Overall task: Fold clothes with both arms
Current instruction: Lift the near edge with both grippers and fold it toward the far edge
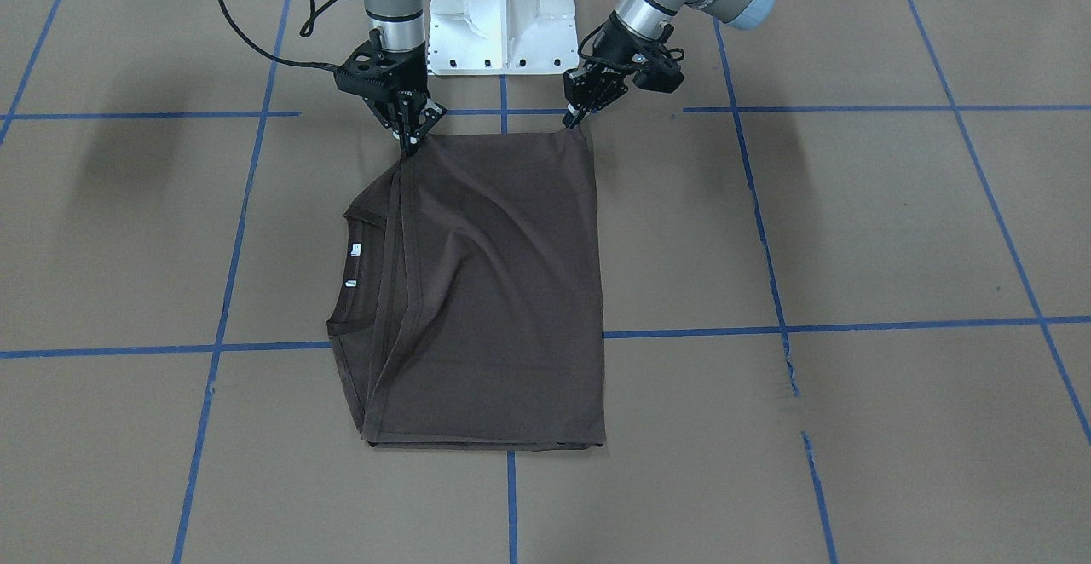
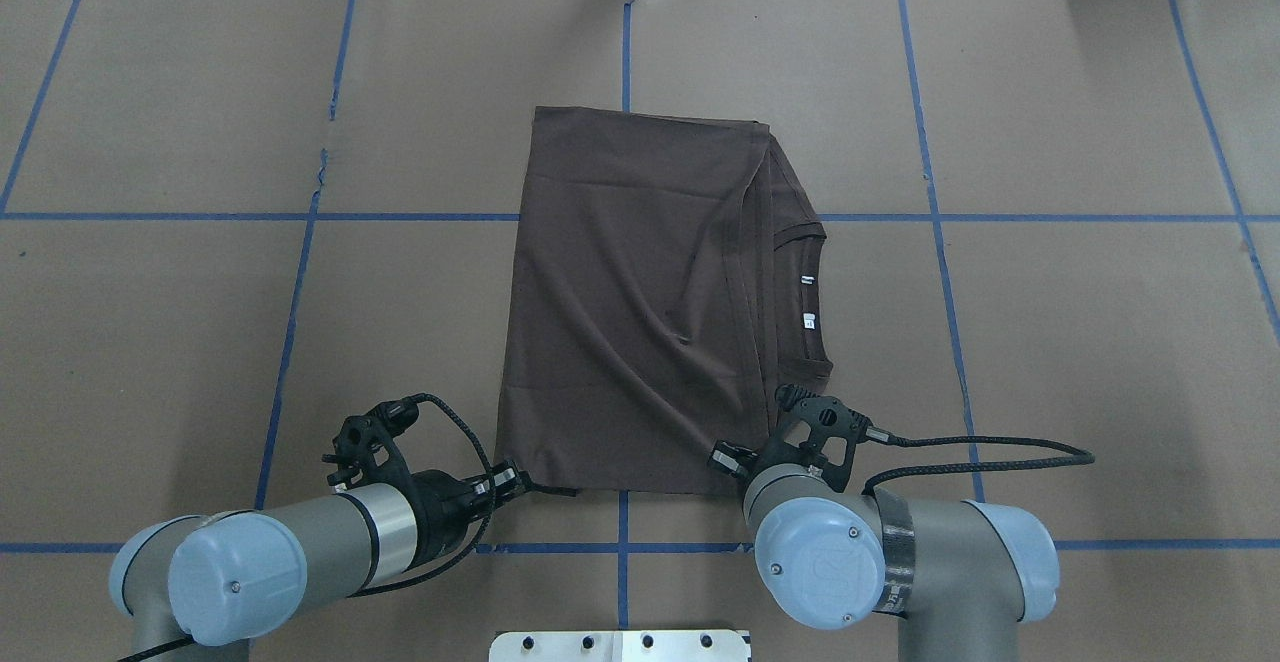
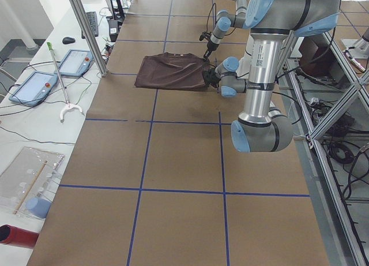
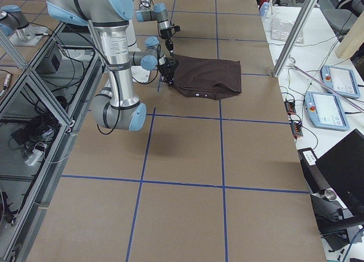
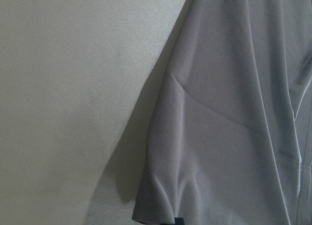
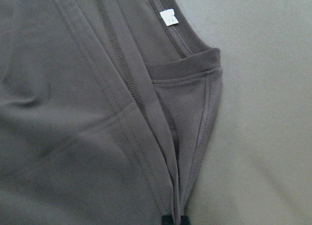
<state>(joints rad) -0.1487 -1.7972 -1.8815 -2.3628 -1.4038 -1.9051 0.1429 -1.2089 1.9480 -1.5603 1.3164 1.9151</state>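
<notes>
Left gripper [image 1: 569, 123] is clamped tight on one corner of the T-shirt [image 1: 503, 291], along the edge nearest the white base [image 1: 503, 19]. The right gripper [image 1: 409, 145] is pinched together on the other corner of that same edge, where the folded layers bunch up. From where I stand, the T-shirt lies folded into a flat rectangle on the brown table [image 1: 852, 232], straight out in front of the base, its collar [image 1: 358, 274] and two small white tags [image 1: 355, 249] showing on the right arm's side.

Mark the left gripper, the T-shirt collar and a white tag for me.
left gripper [image 1: 569, 123], front-facing view, between its fingertips.
T-shirt collar [image 6: 192, 69], right wrist view, ribbed band.
white tag [image 6: 168, 17], right wrist view, tag's middle.
</notes>
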